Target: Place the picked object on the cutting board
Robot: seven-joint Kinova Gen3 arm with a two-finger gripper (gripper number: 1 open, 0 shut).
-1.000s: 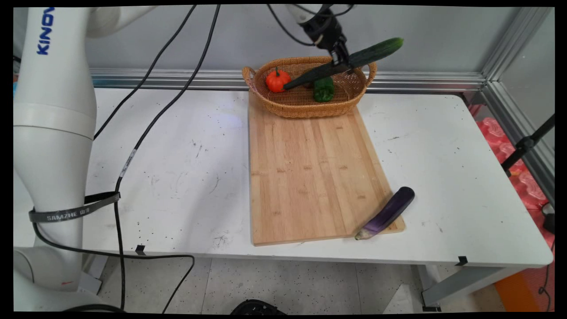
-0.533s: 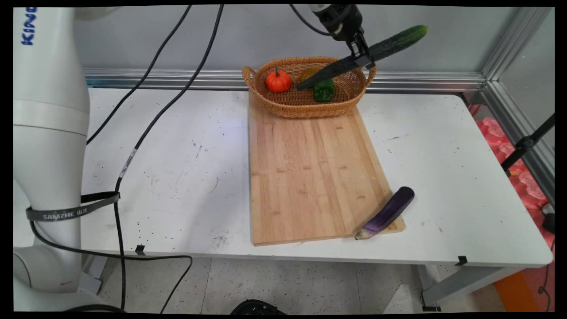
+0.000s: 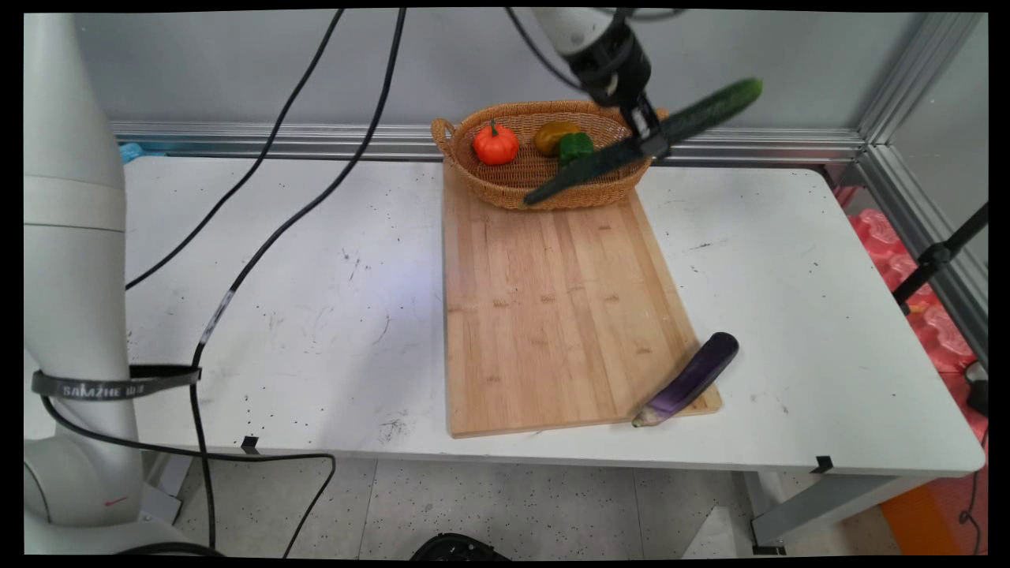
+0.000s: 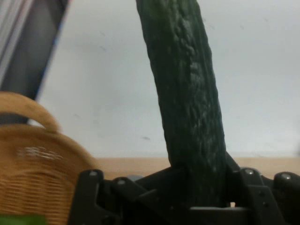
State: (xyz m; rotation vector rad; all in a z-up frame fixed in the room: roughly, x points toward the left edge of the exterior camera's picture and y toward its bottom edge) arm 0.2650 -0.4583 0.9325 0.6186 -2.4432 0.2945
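Above the wicker basket's [image 3: 544,170] right rim, at the bamboo cutting board's [image 3: 564,315] far edge: black two-finger gripper [image 3: 649,140] pinching the long dark-green cucumber [image 3: 643,142] near mid-length, tilted. Probably stiff, light, bumpy skin grips well; mid-body hold looks balanced. Versus a second ago, it's higher and further right, clear of the basket.

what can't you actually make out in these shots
- Tool fingertips: hand view, covered by the cucumber they are shut on; main view, too small.
- Cucumber's ends: hand view, cut off at the top edge and behind the linkage.
- Green pepper: main view, partly hidden by the cucumber.
- Yellow-brown item in the basket: main view, too small to identify.
- Basket: hand view, cut off at the left and bottom edges.
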